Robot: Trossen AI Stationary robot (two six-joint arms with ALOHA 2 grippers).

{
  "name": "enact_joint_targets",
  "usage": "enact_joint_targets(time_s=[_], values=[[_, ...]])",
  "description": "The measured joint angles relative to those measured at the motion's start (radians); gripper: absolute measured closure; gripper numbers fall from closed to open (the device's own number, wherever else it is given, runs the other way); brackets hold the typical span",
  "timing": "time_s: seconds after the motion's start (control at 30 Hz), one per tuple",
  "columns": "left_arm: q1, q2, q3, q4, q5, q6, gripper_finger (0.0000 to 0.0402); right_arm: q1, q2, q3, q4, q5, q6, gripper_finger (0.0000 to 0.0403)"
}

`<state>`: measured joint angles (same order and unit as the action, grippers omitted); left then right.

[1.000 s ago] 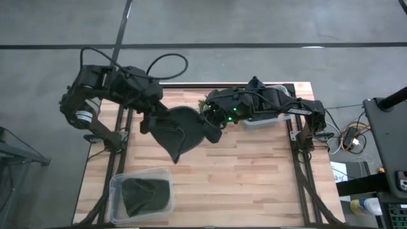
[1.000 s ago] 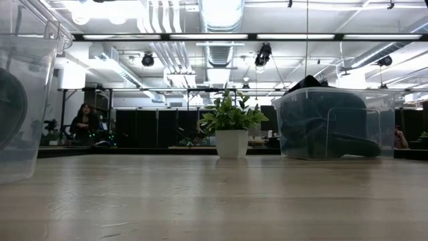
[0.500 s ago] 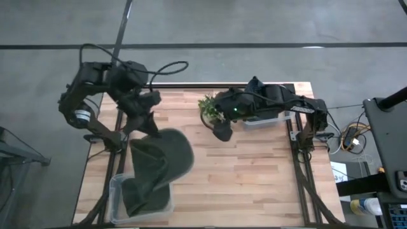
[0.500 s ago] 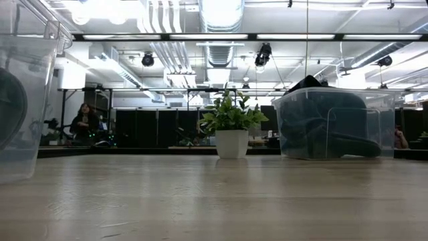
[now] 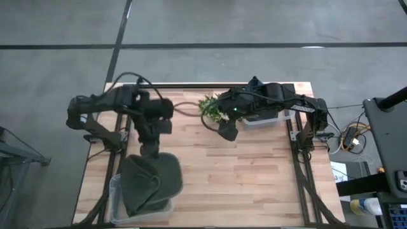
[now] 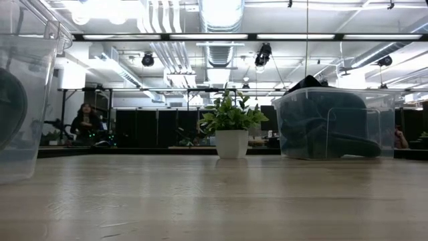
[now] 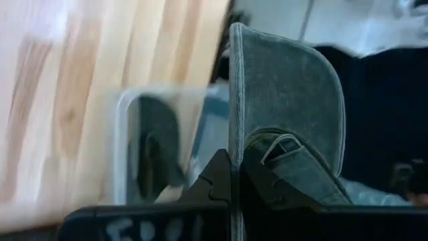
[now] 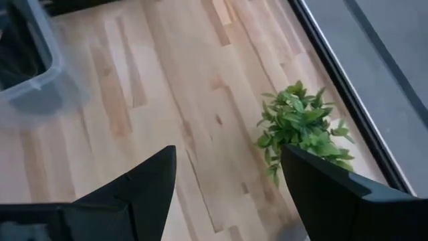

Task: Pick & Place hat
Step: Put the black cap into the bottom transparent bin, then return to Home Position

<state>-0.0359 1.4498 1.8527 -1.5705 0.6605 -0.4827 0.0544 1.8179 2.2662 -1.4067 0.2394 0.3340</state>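
Note:
A dark green hat hangs under my left gripper, which is shut on it, over the clear bin at the table's near left corner. The left wrist view shows the hat's stitched brim standing on edge, with the bin and a dark hat inside it beyond. Whether the hanging hat touches the bin, I cannot tell. My right gripper stands open above the table's far middle, beside a small plant, nothing between its fingers. My left gripper pinches a thin edge of the hat between its two fingers, beside a strap loop. The fingers slant down toward the table's near side. The hat hangs below them, its brim on edge, lifted clear of the table.
A second clear bin with dark hats stands at the far right under my right arm; the low view shows it, the potted plant and the left bin's wall. Bare wood lies between the two bins.
My left gripper has carried the hat from the table's middle toward the near left corner and down, turning as it went, so the hat now hangs over the bin. The hat has come away from my right gripper, which has stayed near the plant.

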Motion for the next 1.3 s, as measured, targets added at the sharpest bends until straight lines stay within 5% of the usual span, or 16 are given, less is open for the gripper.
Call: enact_joint_targets(time_s=[0.5, 0.83, 1.3], values=[[-0.151, -0.028, -0.466, 0.078, 0.018, 0.0, 0.0394, -0.003, -0.001, 0.0, 0.003, -0.001, -0.081, 0.015], [-0.147, -0.028, -0.566, 0.191, 0.005, -0.013, 0.0391, -0.003, -0.001, 0.0, 0.003, -0.001, -0.084, 0.0152], [-0.14, -0.027, -0.61, 0.246, 0.034, -0.078, 0.0301, -0.003, -0.001, 0.0, 0.007, -0.002, -0.084, 0.0154]])
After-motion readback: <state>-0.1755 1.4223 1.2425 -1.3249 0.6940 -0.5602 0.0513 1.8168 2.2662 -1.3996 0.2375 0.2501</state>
